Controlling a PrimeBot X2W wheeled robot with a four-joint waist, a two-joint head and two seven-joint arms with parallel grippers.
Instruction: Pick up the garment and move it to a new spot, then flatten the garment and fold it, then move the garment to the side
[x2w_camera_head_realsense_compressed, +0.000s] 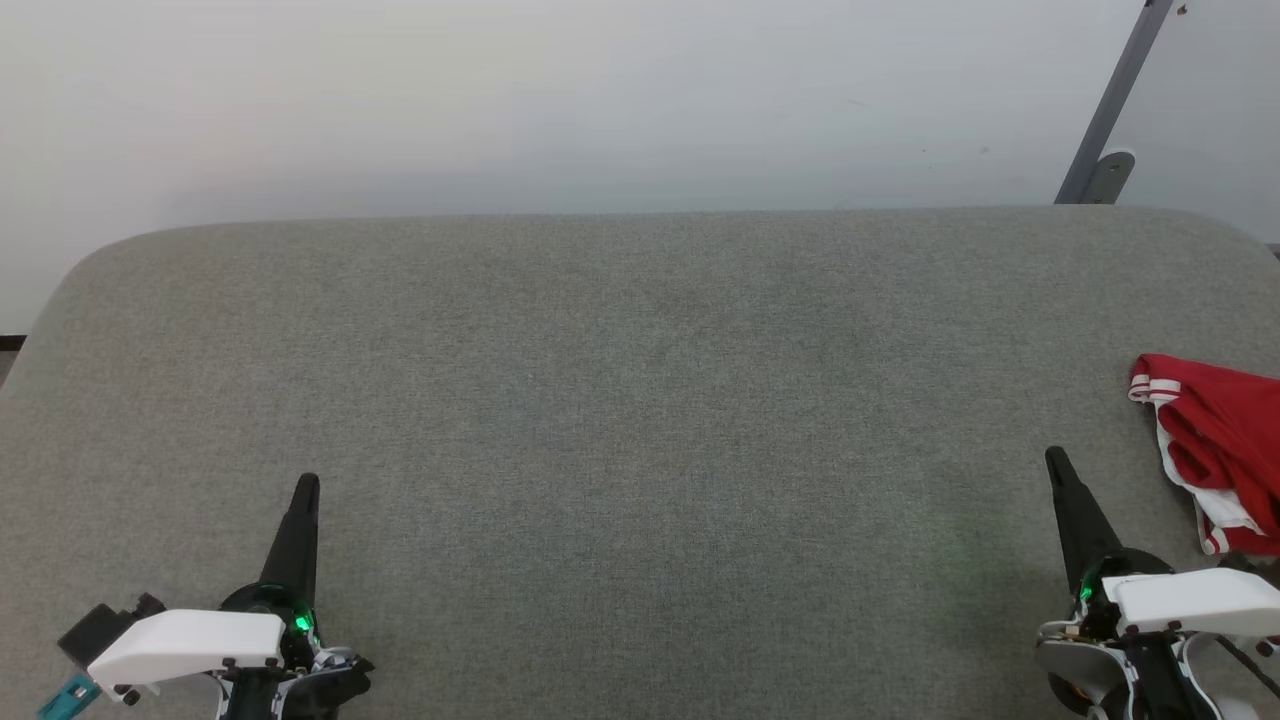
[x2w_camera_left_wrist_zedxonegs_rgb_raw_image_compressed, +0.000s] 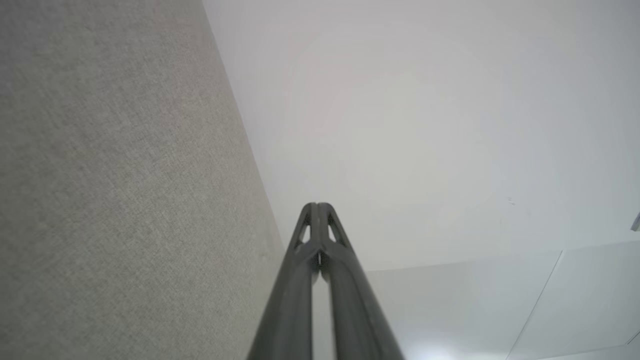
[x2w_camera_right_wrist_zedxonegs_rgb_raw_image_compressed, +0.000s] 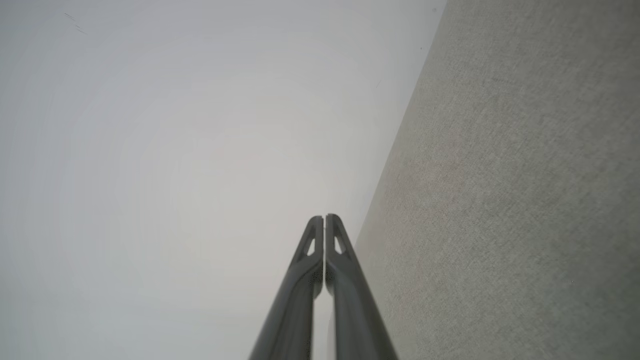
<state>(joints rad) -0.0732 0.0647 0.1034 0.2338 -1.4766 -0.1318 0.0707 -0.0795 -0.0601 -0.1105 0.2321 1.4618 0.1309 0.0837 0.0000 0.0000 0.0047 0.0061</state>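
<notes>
Beside the garment (x2w_camera_head_realsense_compressed: 1215, 440), the right gripper (x2w_camera_head_realsense_compressed: 1054, 457), closed and empty like the left gripper (x2w_camera_head_realsense_compressed: 308, 484), may merely shove cloth unless opened.

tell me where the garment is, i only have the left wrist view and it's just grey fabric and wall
Observer: The garment lies crumpled at the far right edge of the grey padded surface, partly cut off by the head view's edge.
Operator: anything close to it
Observer: The right jaws are nearest. They point up the head view just to the left of the garment, and their tip is clear of the cloth.
Operator: open or shut
Observer: Shut and holding nothing. The right wrist view shows the two fingers pressed together.
</notes>
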